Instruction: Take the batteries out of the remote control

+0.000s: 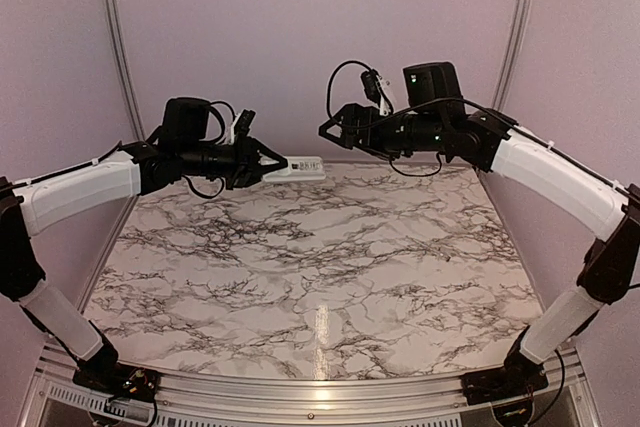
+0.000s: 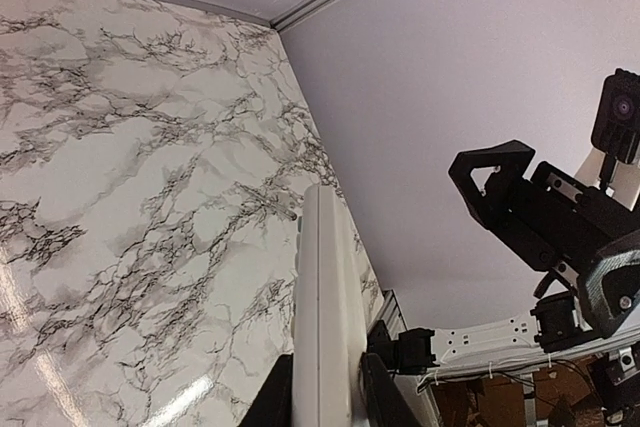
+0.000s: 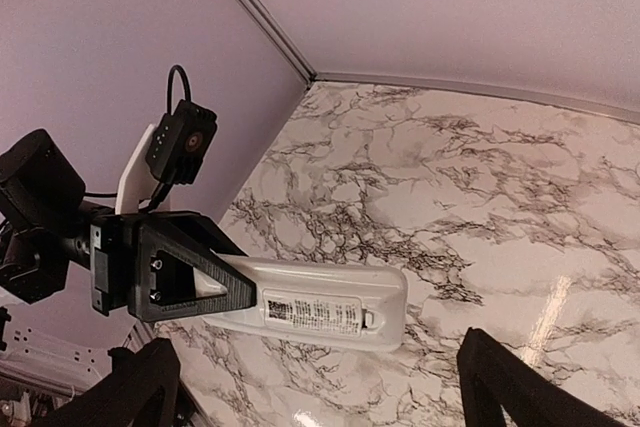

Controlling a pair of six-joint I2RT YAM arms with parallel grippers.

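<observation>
My left gripper [image 1: 262, 164] is shut on one end of the white remote control [image 1: 303, 167] and holds it level, high above the marble table near the back wall. In the left wrist view the remote [image 2: 325, 287] shows edge-on between my fingers [image 2: 385, 397]. In the right wrist view the remote [image 3: 330, 305] shows its back face with a printed label and a closed cover with a small latch. My right gripper [image 1: 335, 125] is open, just right of the remote's free end and not touching it; its fingers [image 3: 510, 387] stand wide apart. The batteries are hidden.
The marble table [image 1: 320, 267] lies below both arms. The back wall [image 1: 320, 7] is close behind the grippers, with aluminium frame posts [image 1: 112, 37] at the corners. The right arm's black gripper [image 2: 510, 197] shows in the left wrist view.
</observation>
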